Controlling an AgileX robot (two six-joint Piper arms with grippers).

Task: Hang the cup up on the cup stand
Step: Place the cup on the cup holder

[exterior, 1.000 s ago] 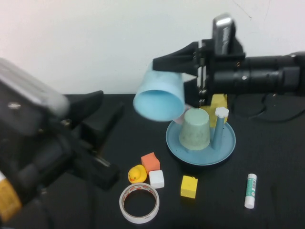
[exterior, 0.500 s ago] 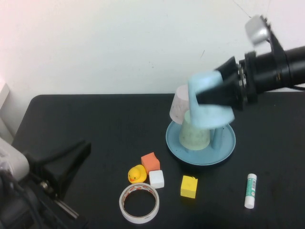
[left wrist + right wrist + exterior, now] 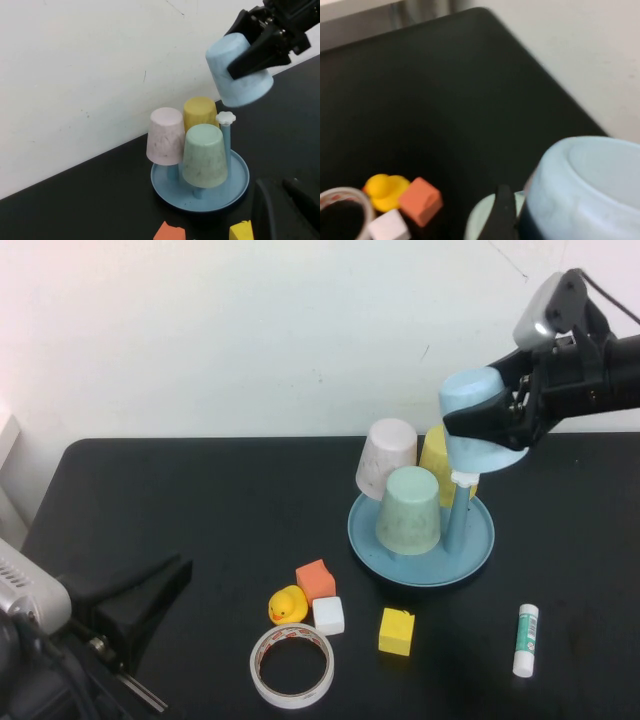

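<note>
Nearest you, the left gripper (image 3: 135,605) hung high above the table's near-left corner with its jaws closed on nothing. Ahead of it you had a roll of tape (image 3: 291,666), a rubber duck (image 3: 287,605), a white cube (image 3: 329,615), an orange cube (image 3: 316,580) and a yellow cube (image 3: 397,631) scattered on the black table (image 3: 180,510). Off to the right lay a glue stick (image 3: 526,639) with a green-and-white label whose writing could not be read. Beyond the blocks stood the cup stand (image 3: 421,560), its blue dish carrying three cups upside down on pegs: a mint green cup (image 3: 408,511) at the front, a pink cup (image 3: 385,457) behind and to its left, and a yellow cup (image 3: 436,453) at the back. The peg with the white flower knob (image 3: 225,118) stood bare at the dish's right. Just above that knob, your right gripper (image 3: 487,418) held the cup (image 3: 476,418), fingers clamped on its sides, mouth tilted downward towards the peg. No writing showed on any cup.
</note>
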